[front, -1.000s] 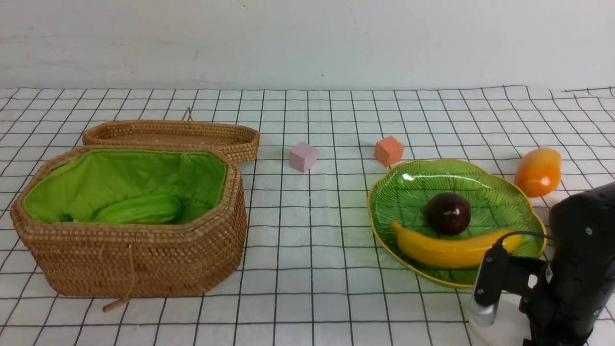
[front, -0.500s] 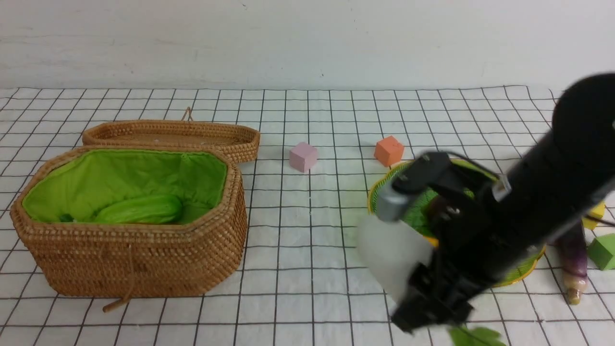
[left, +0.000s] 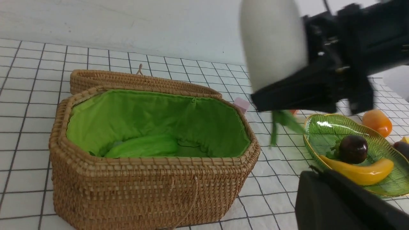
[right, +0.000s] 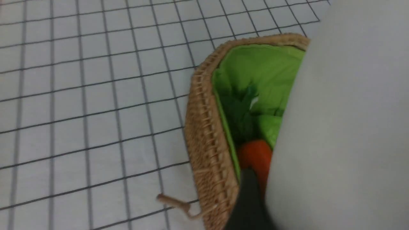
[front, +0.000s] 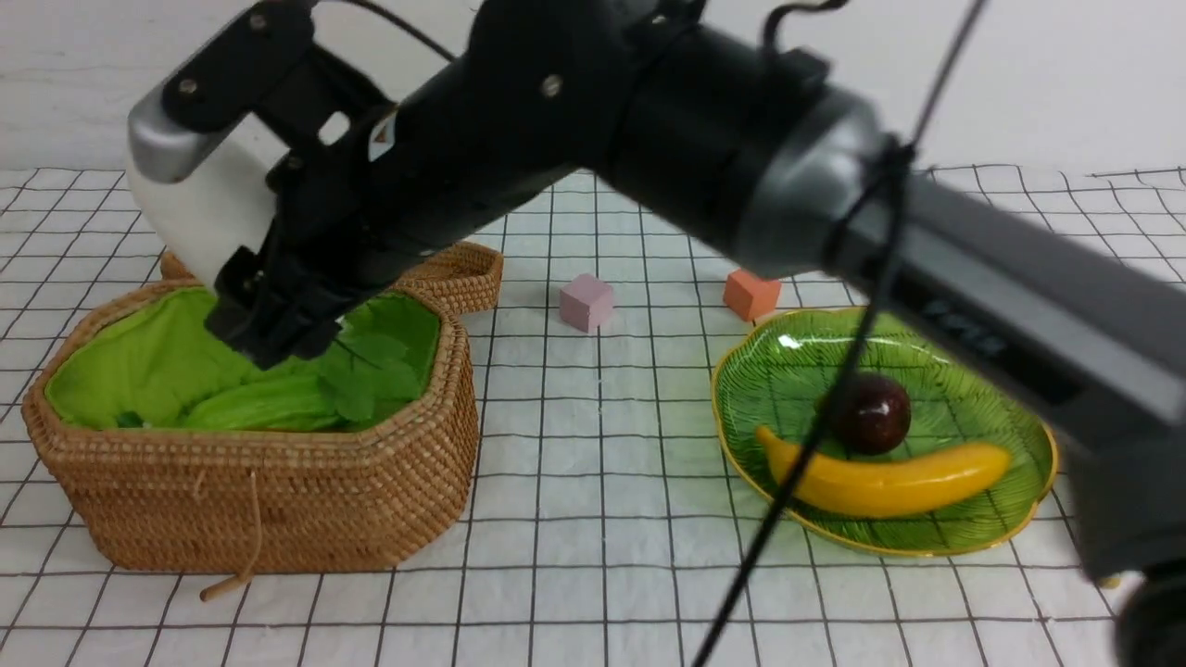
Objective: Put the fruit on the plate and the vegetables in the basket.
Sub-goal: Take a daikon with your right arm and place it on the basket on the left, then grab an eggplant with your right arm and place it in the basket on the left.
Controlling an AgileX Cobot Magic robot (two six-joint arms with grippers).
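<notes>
My right gripper is shut on the big white radish and holds it over the basket. The radish's green leaves hang in the air. A light-green gourd and an orange carrot lie on the green lining. On the green plate rest the banana and the mangosteen. Beyond the plate lie the mango and a dark eggplant on the cloth. My left gripper shows only as a black mass and is shut.
The shallow woven lid lies behind the basket. A pink cube and an orange cube sit between basket and plate. My right arm spans the scene, and its cable crosses in front of the plate.
My right arm rose from the near right corner and swung left across the plate, carrying the radish to above the basket. My left gripper also shifted and turned; nothing else moved.
</notes>
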